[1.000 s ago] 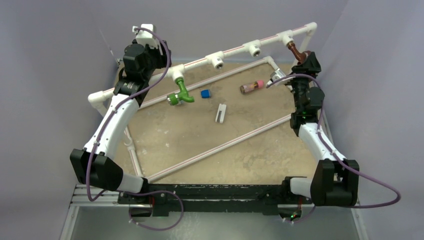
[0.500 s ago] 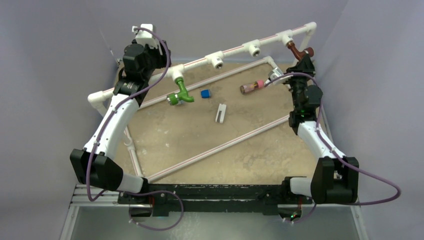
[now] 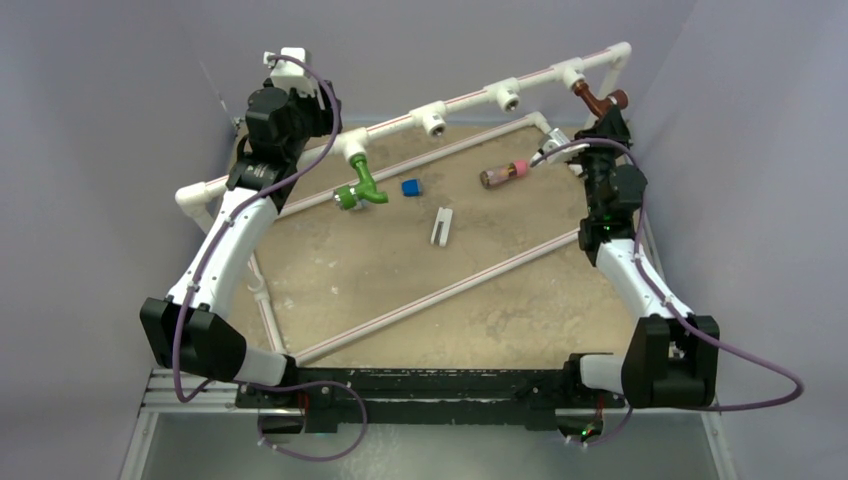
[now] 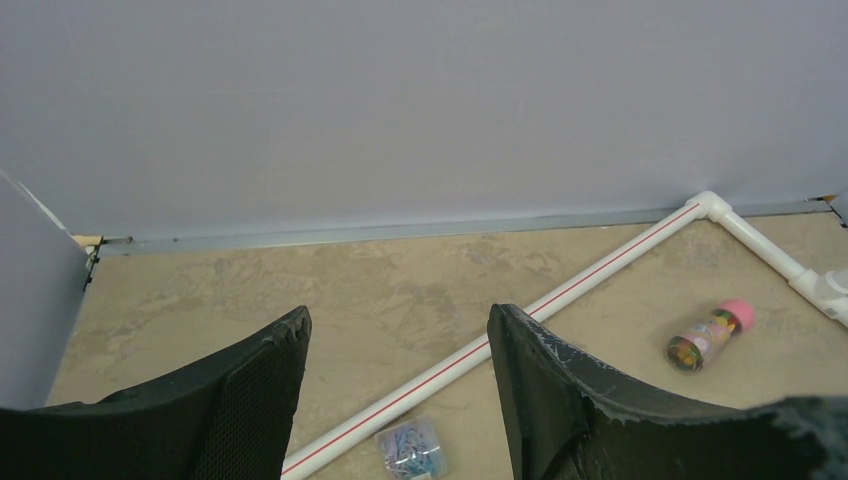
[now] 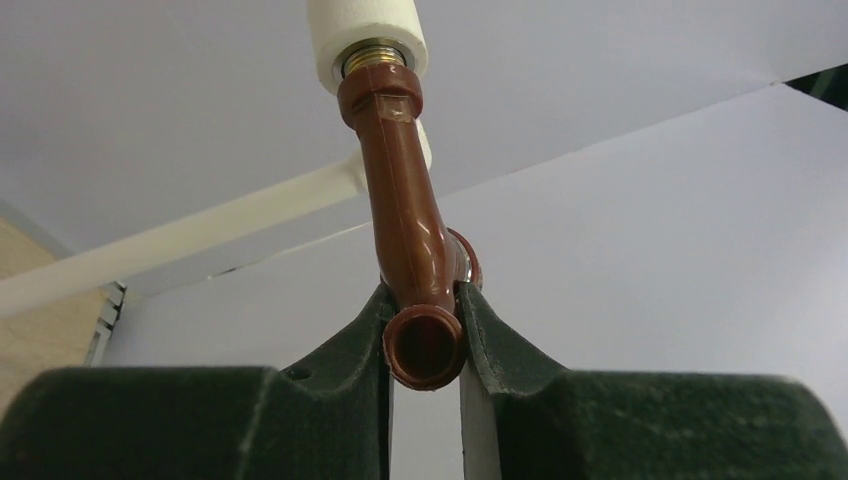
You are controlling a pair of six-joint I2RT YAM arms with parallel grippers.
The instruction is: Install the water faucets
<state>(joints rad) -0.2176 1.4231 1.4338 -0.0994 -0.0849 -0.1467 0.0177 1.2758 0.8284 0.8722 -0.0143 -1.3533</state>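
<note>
**A:** What lies nearest us on the table?

**B:** Only loose bits: a white clip (image 3: 441,226), then a blue block (image 3: 410,187) and a pink-capped bottle (image 3: 503,172). None of these is ours to fit.

**A:** And the green faucet?

**B:** The green faucet (image 3: 362,185) sticks out, spout turned to the right, from its tee on the raised pipe rail (image 3: 470,100). We judge that one installed.

**A:** Our left side?

**B:** The left gripper (image 4: 400,345) is held high near the rail's left part, with its fingers spread wide and nothing between them. We'd say it is parked out of the way.

**A:** And farthest back?

**B:** The right gripper (image 5: 425,330) is clamped on the round mouth of the brown faucet (image 5: 405,200), whose other end sits in the corner tee (image 5: 365,30). A ring of metal thread shows at that joint. So we think we grip the spout as a lever to twist it home.
</note>
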